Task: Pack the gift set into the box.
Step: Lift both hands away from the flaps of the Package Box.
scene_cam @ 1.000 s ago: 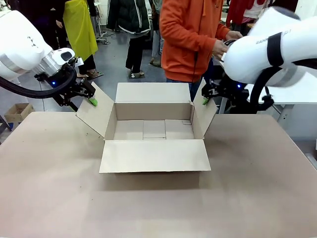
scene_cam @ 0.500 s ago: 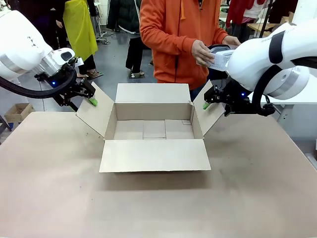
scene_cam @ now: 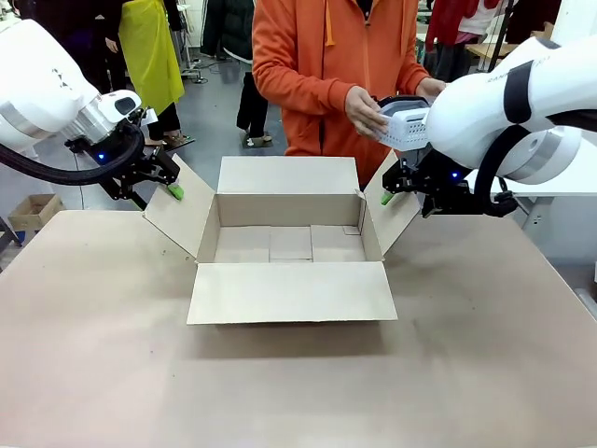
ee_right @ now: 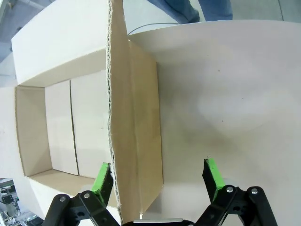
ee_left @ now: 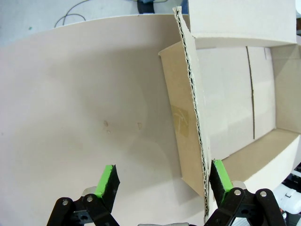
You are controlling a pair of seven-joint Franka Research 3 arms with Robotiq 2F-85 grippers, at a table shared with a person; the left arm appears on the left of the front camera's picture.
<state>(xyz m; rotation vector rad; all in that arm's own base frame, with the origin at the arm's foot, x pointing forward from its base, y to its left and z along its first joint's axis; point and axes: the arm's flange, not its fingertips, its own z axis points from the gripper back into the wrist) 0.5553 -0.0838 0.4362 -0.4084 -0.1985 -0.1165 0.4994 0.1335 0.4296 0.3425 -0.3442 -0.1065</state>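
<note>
The gift set (scene_cam: 408,124), seen as a white perforated tray, was in the air beyond the far side of the box, held in the hand (scene_cam: 364,107) of a person in an orange top. Its right end was hidden behind the robot's white right arm, and what lay in it could not be made out.

The box (scene_cam: 289,210), a brown cardboard carton, sat open and empty in the middle of the table (scene_cam: 280,383). Its four flaps were spread: the near one lay flat towards the camera, the far one stood up, and the two side ones leaned outward.

In the front view the left gripper (scene_cam: 173,189) was at the top edge of the left side flap and the right gripper (scene_cam: 388,194) at the top edge of the right side flap. From there only one green pad of each showed, so their spread could not be judged.

The left wrist view showed its gripper (ee_left: 162,172) with fingers set wide, the flap's corrugated edge running up between them, just beside the right-hand finger, with the box (ee_left: 235,94) interior beyond. The right wrist view mirrored this: its gripper (ee_right: 156,172) had fingers wide apart, the flap edge close to the left-hand finger, and the bare floor of the box (ee_right: 89,117) visible. Neither pair was clamped on the cardboard.
</note>
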